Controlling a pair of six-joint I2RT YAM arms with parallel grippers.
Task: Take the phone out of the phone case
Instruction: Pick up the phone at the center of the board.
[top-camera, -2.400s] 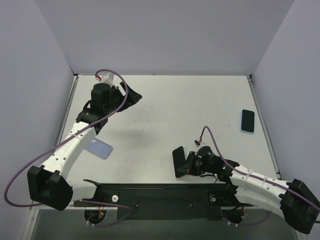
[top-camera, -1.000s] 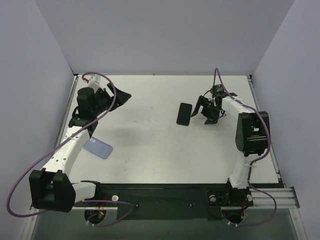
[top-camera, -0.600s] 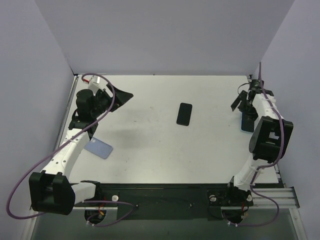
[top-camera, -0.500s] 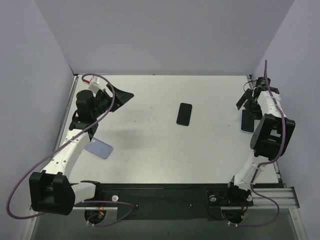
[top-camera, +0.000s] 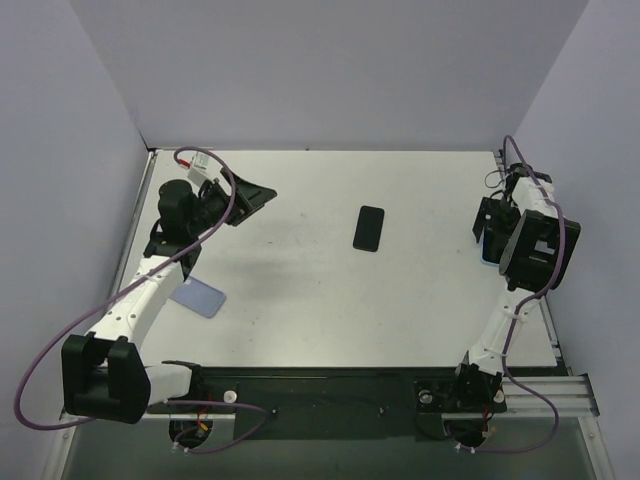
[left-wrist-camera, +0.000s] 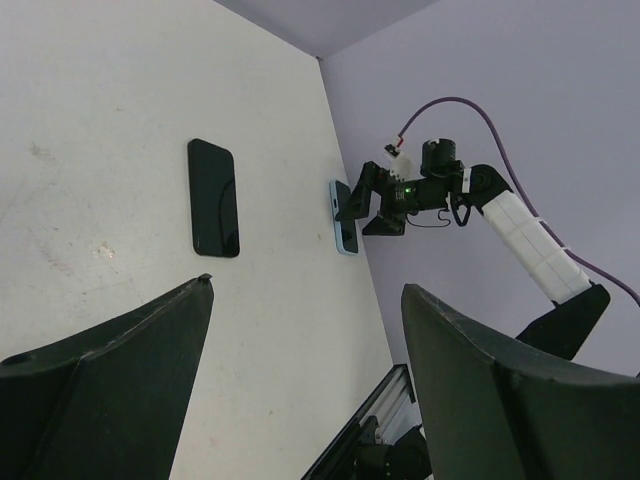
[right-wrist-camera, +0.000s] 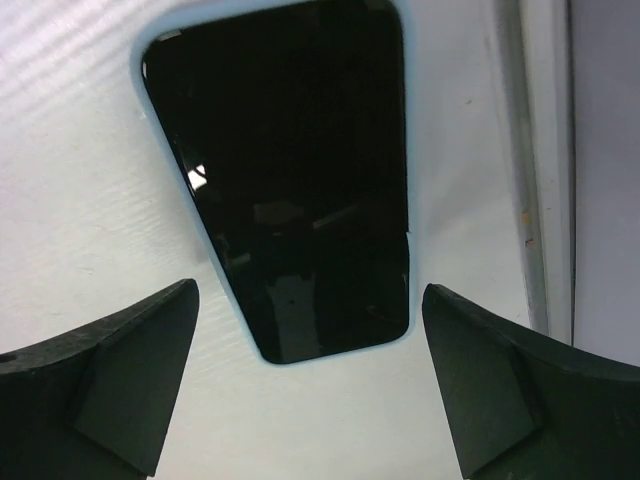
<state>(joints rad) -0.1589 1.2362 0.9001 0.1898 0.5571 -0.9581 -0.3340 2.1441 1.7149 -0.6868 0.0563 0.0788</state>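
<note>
— top external view: what is recorded at the right edge of the table (top-camera: 300, 320)?
— the right gripper (top-camera: 489, 224) is seen directly over the phone (right-wrist-camera: 290, 190). the phone lies flat, screen up, in its light blue case (right-wrist-camera: 148, 50), close beside the table's right rim. most of it is hidden by the gripper in this view.
— and the jaws?
— in the right wrist view the fingers (right-wrist-camera: 110, 370) are spread wide, one to each side of the phone's near end, wider than the case. nothing is gripped. contact with the case cannot be confirmed.
— the left side?
— the left gripper (top-camera: 255, 195) is held over the far left of the table, pointed toward the right. in the left wrist view its fingers (left-wrist-camera: 110, 370) are parted wide and nothing is held.
— other items?
— a black phone (top-camera: 369, 228) is noted flat at mid table, well apart from both grippers. a loose blue case (top-camera: 197, 297) is noted near the left edge, just beside the left arm (top-camera: 140, 300).
</note>
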